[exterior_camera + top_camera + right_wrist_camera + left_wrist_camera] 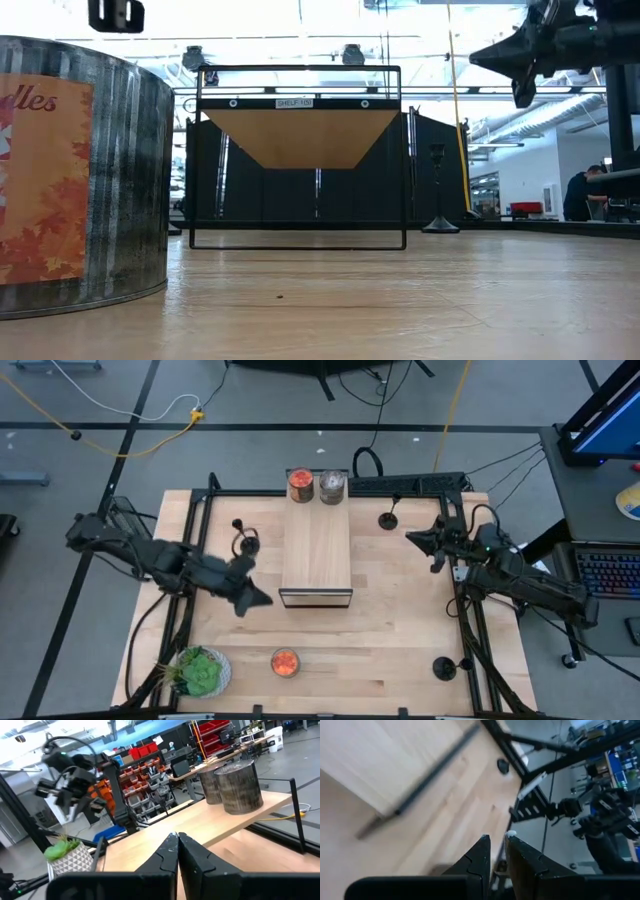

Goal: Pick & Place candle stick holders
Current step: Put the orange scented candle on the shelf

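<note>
Three black candle stick holders stand upright on their round bases on the wooden table. One is left of the wooden shelf. One is at the far right and also shows in the low view. One is near the right front corner. My left gripper hovers slightly open and empty by the shelf's near left corner, its tips showing in the left wrist view. My right gripper is shut and empty, right of the shelf and above the table; it also shows in the right wrist view.
Two round jars, one orange and one silvery-grey, stand on the shelf's far end. Another orange jar and a potted green plant stand near the front edge. A black metal frame runs along the table's sides.
</note>
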You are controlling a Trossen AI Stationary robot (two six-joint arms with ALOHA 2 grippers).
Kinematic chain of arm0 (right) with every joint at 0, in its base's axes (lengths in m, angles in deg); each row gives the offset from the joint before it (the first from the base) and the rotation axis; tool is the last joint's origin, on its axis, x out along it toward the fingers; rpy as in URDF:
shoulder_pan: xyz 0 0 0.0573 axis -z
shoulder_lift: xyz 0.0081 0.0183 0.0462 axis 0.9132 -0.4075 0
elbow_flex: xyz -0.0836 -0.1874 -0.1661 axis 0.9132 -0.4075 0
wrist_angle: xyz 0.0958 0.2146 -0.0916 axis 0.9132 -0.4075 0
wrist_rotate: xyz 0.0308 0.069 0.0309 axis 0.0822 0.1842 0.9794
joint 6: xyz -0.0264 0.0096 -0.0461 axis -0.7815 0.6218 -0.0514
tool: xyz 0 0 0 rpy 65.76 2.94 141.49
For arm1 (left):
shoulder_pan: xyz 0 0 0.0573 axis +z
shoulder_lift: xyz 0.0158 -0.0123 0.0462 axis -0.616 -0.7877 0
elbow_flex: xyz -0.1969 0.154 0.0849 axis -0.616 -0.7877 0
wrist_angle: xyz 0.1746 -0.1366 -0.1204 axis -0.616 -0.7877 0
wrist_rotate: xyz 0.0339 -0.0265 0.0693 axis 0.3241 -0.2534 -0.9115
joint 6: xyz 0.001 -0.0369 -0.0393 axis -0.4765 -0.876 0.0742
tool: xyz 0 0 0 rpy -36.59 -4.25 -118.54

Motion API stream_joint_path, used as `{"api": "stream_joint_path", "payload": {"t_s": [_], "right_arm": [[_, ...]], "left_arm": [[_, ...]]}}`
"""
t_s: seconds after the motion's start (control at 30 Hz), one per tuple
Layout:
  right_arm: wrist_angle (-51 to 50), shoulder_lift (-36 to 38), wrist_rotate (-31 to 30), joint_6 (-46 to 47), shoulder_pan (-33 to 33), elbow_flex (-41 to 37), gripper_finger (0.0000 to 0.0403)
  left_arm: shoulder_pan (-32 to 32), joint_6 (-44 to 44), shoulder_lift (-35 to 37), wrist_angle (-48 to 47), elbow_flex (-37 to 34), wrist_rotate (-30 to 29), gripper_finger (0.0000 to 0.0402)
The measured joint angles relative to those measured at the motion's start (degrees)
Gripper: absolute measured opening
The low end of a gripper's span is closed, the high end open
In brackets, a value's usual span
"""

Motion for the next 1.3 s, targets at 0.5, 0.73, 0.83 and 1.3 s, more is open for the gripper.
{"api": "stream_joint_path", "payload": {"t_s": [0.5,0.73,0.83,1.3], "right_arm": [[1.3,0.1,-0.1,-1.5,0.0,-0.9,0.0000],[1.3,0.1,0.0,-1.5,0.0,-0.9,0.0000],[1.3,0.1,0.0,-1.5,0.0,-0.9,0.0000],[1.3,0.1,0.1,-1.5,0.0,-0.9,0.0000]], "left_arm": [[-10.3,-25.6,-18.7,-3.4,5.3,1.4,0.0063],[-11.7,-30.3,-24.2,-3.0,5.3,6.0,0.0063],[-12.1,-30.3,-24.7,-3.0,5.3,5.8,0.0063],[-12.1,-32.1,-24.7,-5.7,5.3,2.0,0.0063]]}}
